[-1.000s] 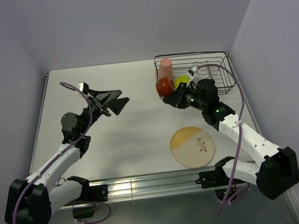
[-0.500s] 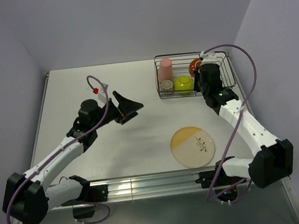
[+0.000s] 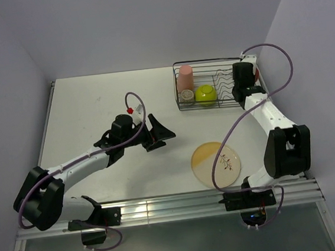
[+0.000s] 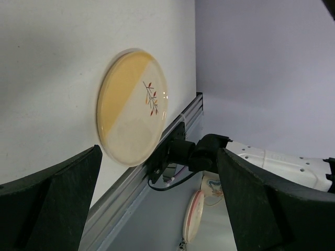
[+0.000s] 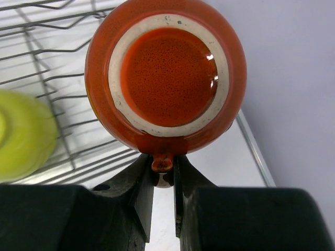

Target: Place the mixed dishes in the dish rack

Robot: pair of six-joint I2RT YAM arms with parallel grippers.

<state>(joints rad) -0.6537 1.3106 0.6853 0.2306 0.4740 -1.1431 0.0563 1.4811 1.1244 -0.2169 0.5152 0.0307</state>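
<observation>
The dish rack (image 3: 229, 90) stands at the back right and holds the pink tumbler (image 3: 184, 78), the tiny beige cup (image 3: 187, 96) and the lime-green bowl (image 3: 205, 94). My right gripper (image 5: 164, 167) is shut on the handle of the orange mug (image 5: 165, 78), holding it bottom-up over the rack's right end (image 5: 47, 78); in the top view only a sliver of the mug (image 3: 257, 73) shows behind the wrist. The pale-yellow plate (image 3: 216, 164) lies flat on the table near the front. My left gripper (image 3: 161, 135) is open and empty, left of the plate (image 4: 132, 106).
The table's front rail (image 3: 181, 204) runs along the near edge. The right wall is close beside the rack. The right arm's cable (image 3: 281, 73) loops above the rack's right end.
My right gripper has carried the orange mug from the rack's left front to its far right end. My left gripper has swung right and nearer, toward the plate.
</observation>
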